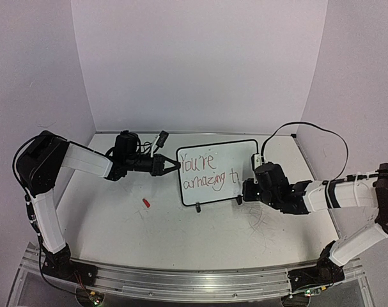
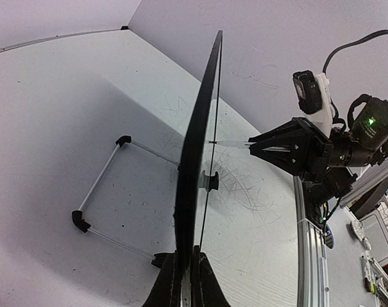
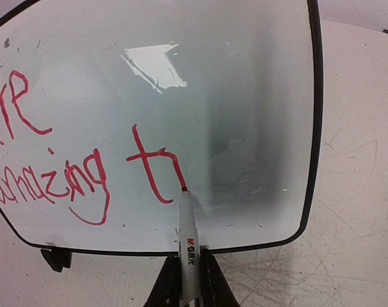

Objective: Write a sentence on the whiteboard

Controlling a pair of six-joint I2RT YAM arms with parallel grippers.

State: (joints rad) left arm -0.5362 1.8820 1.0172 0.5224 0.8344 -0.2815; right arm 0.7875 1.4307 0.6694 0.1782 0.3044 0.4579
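**Item: whiteboard (image 1: 237, 155).** Small white board with a thin black frame and rounded corners. It stands on edge on the tabletop (image 1: 181, 240), between the two sets of fingers. A black foot (image 1: 200, 206) shows under its lower edge. In the left wrist view a thin wire prop with black corners (image 2: 99, 187) lies on the tabletop behind the board.

**Item: sentence (image 1: 206, 181).** Red handwriting in two lines on the board face. The upper line reads "You're". The lower line reads "amazing", followed by a "t" and one further stroke that ends at the marker tip.

**Item: left fingers (image 1: 170, 165).** Closed on the board's left edge and gripping the frame. In the wrist view the frame runs straight out from between them, seen edge-on.

**Item: right fingers (image 2: 273, 148).** Closed around the marker (image 3: 188, 238), in front of the board's lower right part. The marker has a white barrel with printed lettering and projects forward from between the fingers. Its red tip touches the board at the end of the last stroke, directly ahead of the fingers. Bare white board lies to the right of the tip.

**Item: small red piece (image 1: 146, 203).** Lies loose on the tabletop, apart from the board, on the near side of the left fingers.

**Item: tabletop.** Pale, with grey scribble scuffs under and beside the right fingers.
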